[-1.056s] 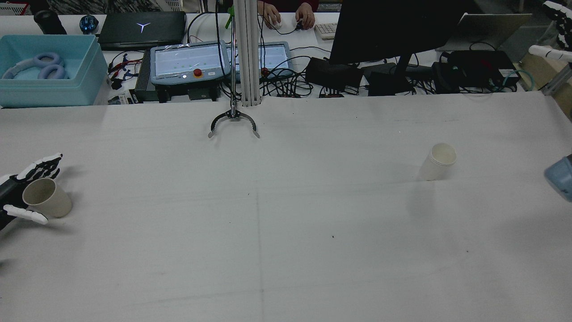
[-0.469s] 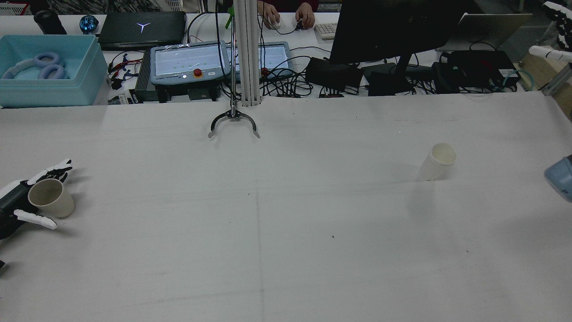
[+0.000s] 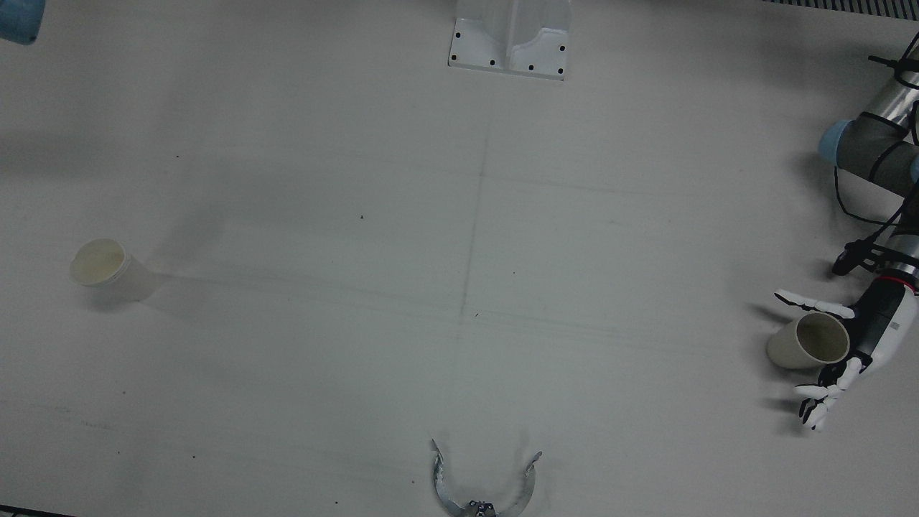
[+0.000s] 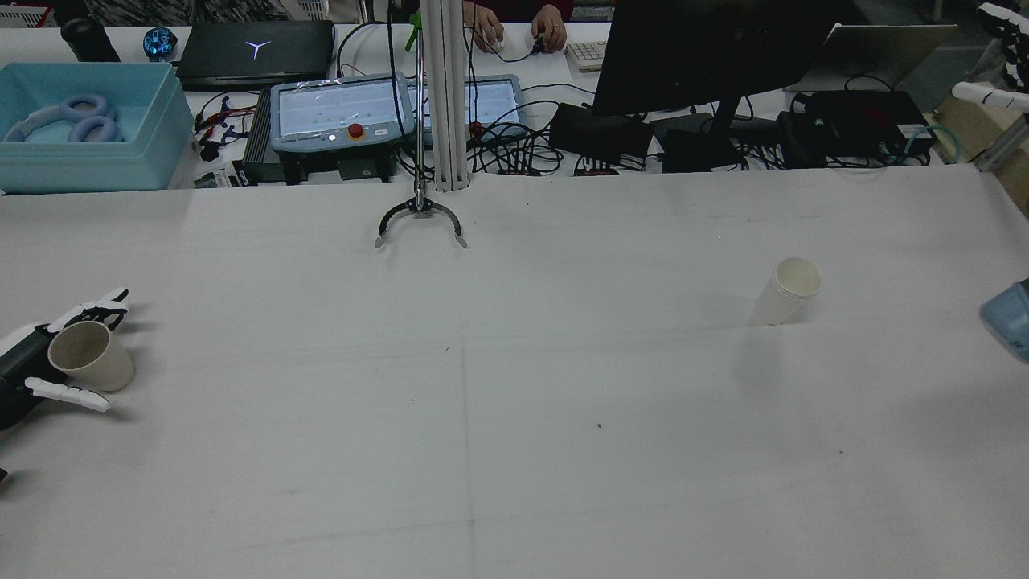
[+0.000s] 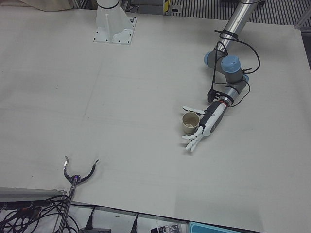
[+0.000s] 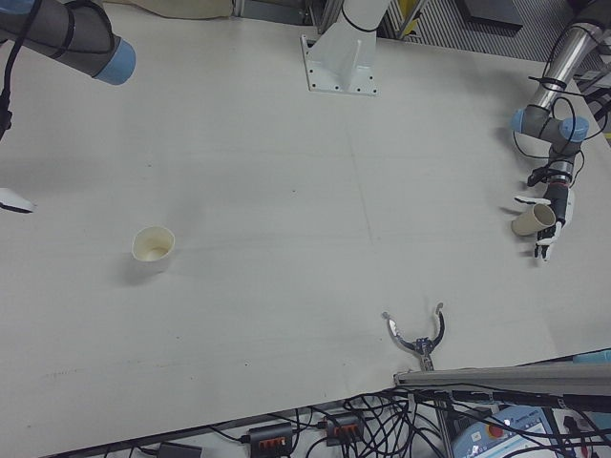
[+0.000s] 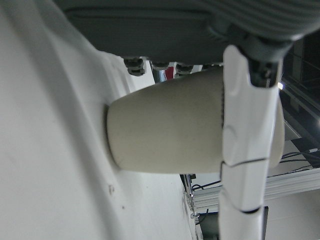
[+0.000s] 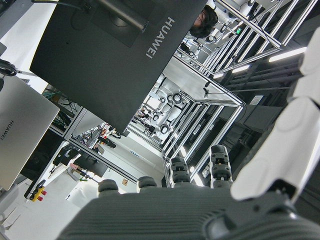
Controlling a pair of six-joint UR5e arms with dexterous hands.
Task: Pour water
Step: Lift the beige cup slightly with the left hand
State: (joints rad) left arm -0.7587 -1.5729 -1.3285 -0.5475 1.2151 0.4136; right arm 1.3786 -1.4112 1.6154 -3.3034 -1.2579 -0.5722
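Left hand point(image 3: 854, 345) sits low at the surface's point(image 4: 514, 418) left edge, fingers point(image 3: 818, 406) spread to either side of a beige paper cup point(image 3: 804, 342). The cup stands upright, its base on the surface and its open mouth facing up. In the left hand view one finger point(image 7: 247, 140) crosses the cup's wall near the rim; whether the hand actually grips the cup or merely brackets it cannot be told from these views.

Right hand point(image 4: 997, 56) is raised high beyond the right far corner, only partly in frame. The right hand view shows its fingers point(image 8: 295, 145) extended with nothing between them.

A second, white paper cup point(image 4: 788, 291) stands upright toward the right side of the surface, well apart from the beige one. Nothing lies between the two cups.

A curved metal claw tool point(image 4: 420, 221) rests at the middle of the far edge. Beyond that edge are two teach pendants point(image 4: 342, 108), a monitor point(image 4: 707, 52), cables and a blue bin point(image 4: 88, 125).
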